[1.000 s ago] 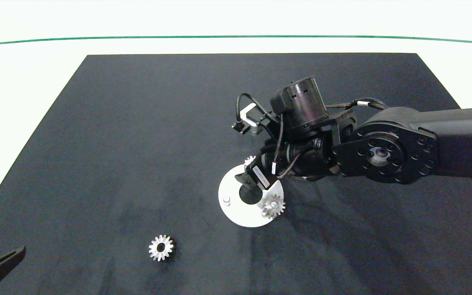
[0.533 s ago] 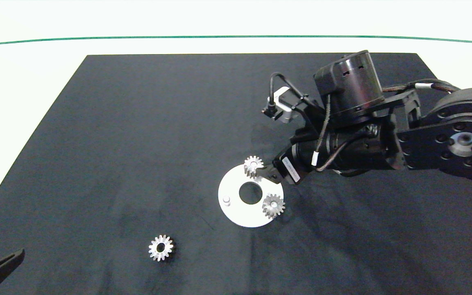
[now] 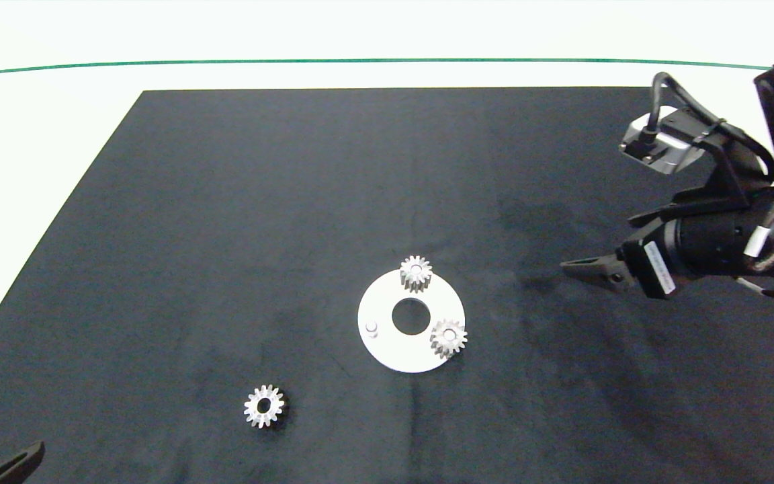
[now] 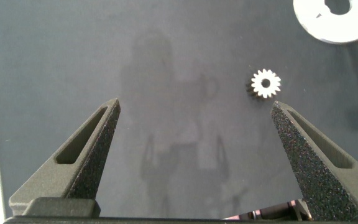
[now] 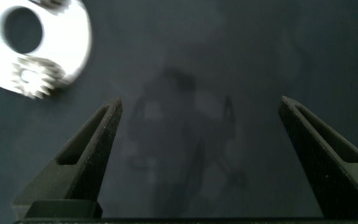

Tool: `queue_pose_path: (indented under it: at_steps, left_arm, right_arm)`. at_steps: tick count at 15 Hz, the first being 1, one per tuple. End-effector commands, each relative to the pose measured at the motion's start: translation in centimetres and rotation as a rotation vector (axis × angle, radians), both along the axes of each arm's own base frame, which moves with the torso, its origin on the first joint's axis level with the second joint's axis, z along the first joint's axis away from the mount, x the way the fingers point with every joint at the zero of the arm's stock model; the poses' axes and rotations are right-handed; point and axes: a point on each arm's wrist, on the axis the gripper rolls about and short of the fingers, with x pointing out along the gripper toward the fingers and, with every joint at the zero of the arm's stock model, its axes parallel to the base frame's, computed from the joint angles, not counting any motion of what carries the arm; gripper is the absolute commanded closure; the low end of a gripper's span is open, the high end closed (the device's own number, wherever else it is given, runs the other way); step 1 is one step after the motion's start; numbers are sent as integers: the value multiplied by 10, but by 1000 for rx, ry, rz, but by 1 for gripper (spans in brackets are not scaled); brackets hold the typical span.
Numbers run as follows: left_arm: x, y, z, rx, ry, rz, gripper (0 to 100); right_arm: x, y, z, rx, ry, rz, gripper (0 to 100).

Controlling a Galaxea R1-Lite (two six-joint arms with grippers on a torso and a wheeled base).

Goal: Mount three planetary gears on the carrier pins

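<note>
The white carrier disc [image 3: 387, 349] lies on the mat right of centre. Two planetary gears sit on its carrier pins, one at the far edge [image 3: 416, 273], one at the near right [image 3: 449, 338]. The third pin [image 3: 371, 328] stands bare on the left side. A third gear [image 3: 264, 406] lies flat on the mat, near left of the disc; the left wrist view shows it [image 4: 265, 83] just beyond one fingertip. My left gripper [image 4: 194, 106] is open and empty at the near left corner. My right gripper [image 5: 201, 106] is open and empty, well right of the disc [image 5: 70, 37].
A black mat [image 3: 226, 202] covers the white table [image 3: 37, 134], with a green line [image 3: 226, 62] along the far side. The right arm [image 3: 723, 235] hangs over the mat's right edge.
My right gripper has let go of the far gear on its pin and pulled back to the right, away from the disc. The left finger has dropped slightly lower at the corner.
</note>
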Motion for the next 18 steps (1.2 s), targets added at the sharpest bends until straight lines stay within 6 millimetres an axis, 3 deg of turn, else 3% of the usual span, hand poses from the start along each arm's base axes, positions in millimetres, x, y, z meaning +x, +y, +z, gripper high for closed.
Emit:
queue_pose_path:
  at_steps: [1, 5, 9, 18]
  left_arm:
    - [1, -1, -6, -2, -4, -40, 0]
    - [21, -6, -6, 2, 2, -44, 0]
    - [20, -7, -16, 10, 26, -68, 0]
    - [23, -9, -56, 10, 11, -91, 0]
  right_arm:
    - [-19, -25, 13, 37, -45, -76, 0]
    - [-42, -35, -8, 35, 105, -116, 0]
    - [-67, -44, -18, 50, 152, -131, 0]
    - [-70, -47, -13, 56, 133, -137, 0]
